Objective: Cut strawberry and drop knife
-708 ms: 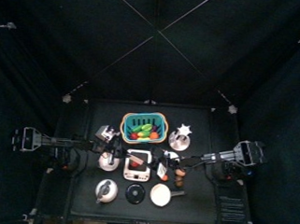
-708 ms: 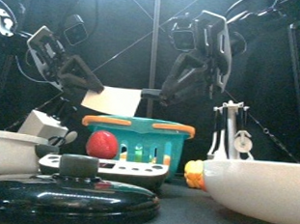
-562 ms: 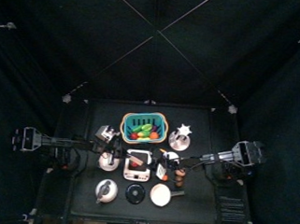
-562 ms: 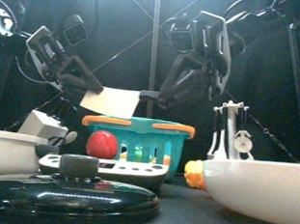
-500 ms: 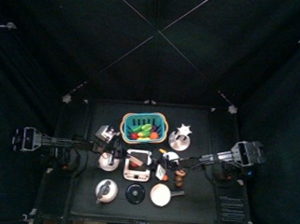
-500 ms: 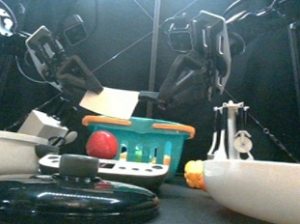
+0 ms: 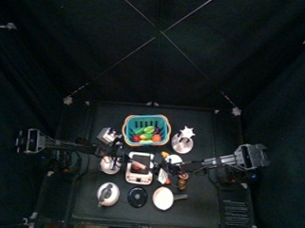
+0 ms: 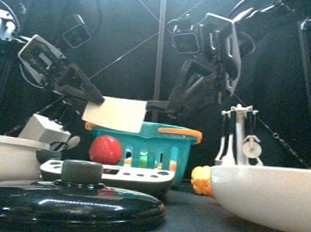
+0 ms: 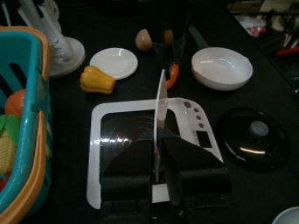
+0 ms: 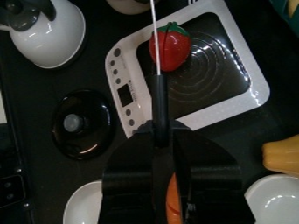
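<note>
Lower and more tilted than before, the white knife blade sits between the left gripper's fingers; right gripper (image 10: 163, 140) grips the knife (image 10: 173, 188), strawberry (image 10: 172, 45) beside its blade over the ringed hob (image 10: 222, 70), panel markings unreadable

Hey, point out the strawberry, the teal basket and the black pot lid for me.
strawberry (image 10: 170, 45), right wrist view, middle of its red body.
teal basket (image 7: 145, 118), top view, far rim.
black pot lid (image 9: 253, 150), left wrist view, its flat top.

basket (image 7: 144, 130) sits at the back middle of the table (image 7: 212, 123), hob (image 7: 142, 166) right in front of it, pot lid (image 7: 138, 196) and bowl (image 7: 164, 197) up front.
</note>
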